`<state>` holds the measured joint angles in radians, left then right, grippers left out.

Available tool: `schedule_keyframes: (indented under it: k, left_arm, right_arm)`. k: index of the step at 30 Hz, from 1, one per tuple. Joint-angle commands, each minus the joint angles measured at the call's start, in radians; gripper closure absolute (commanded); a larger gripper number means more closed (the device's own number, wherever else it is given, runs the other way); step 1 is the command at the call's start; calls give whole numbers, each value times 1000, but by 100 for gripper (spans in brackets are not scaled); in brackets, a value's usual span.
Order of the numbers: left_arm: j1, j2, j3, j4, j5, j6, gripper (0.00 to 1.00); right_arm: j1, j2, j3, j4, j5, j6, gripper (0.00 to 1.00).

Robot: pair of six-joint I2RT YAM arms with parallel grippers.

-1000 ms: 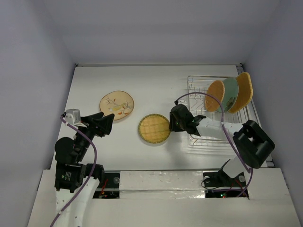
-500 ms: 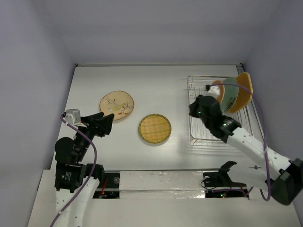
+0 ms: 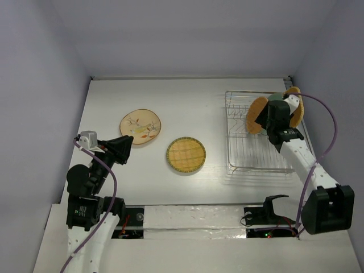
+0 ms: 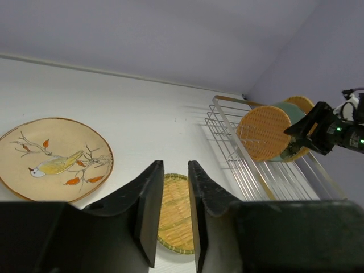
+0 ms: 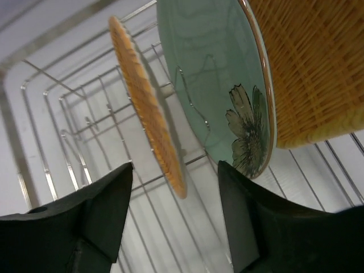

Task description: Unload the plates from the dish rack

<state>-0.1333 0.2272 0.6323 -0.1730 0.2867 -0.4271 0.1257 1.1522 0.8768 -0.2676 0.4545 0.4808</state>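
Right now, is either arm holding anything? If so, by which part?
Nothing is held. The right gripper, fingers open, flanks the orange woven plate at its rim without gripping; the left gripper is empty.

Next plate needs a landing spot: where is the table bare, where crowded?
Bare: the table strip along the back wall, beyond the cream plate; the gap between woven plate and dish rack. Crowded: the rack's far end, three plates standing with the right gripper among them.

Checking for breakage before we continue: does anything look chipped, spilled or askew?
Nothing stands out. In the dish rack three plates stand on edge; the cream plate and woven plate lie flat on the table, no chips or spills visible.
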Motion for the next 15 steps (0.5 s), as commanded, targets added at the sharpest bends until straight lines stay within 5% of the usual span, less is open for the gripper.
schedule_keyframes:
  k: [1, 12, 15]
  left_arm:
    - [6, -2, 3, 40, -1, 2, 78]
    - [6, -3, 1, 44, 8, 4, 76]
    - [6, -2, 3, 43, 6, 5, 76]
  right_arm:
    - [-49, 70, 74, 90, -86, -31, 39]
    - [-58, 222, 149, 133, -82, -90, 61]
    - [-58, 241, 149, 131, -88, -85, 80]
